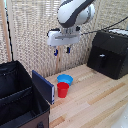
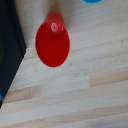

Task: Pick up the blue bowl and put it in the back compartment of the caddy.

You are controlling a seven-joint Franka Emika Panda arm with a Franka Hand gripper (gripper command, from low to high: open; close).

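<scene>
The blue bowl (image 1: 65, 78) is being seen on the wooden desk (image 1: 95, 100), just behind the red cup (image 1: 62, 89) and close to it or touching it. The big black caddy (image 1: 20, 97) is sitting at the exterior view's left, with its blue-faced panel (image 1: 43, 86) standing next to the cup. A black boxy machine (image 1: 109, 52) is resting at the exterior view's right.

The claw (image 1: 62, 50) is hanging high above the bowl. Its two fingers are pointing down with a gap between them, and nothing is being held.

The bowl is judged to be light and stiff, like thin plastic. It is probably smooth, so it could be slipping if it is squeezed badly. The rim is thought to be the best place for holding, on the side away from the cup, with one finger inside and one outside.

In the exterior view, part of the bowl, the claw and the caddy's open sections are being shown. In the wrist view, only a small slice of the blue bowl (image 2: 92, 1) is peeking in at the edge. The red cup (image 2: 52, 44) is filling the middle there, and a dark edge of the caddy (image 2: 10, 45) is being shown beside it. The claw is not being seen in the wrist view.
</scene>
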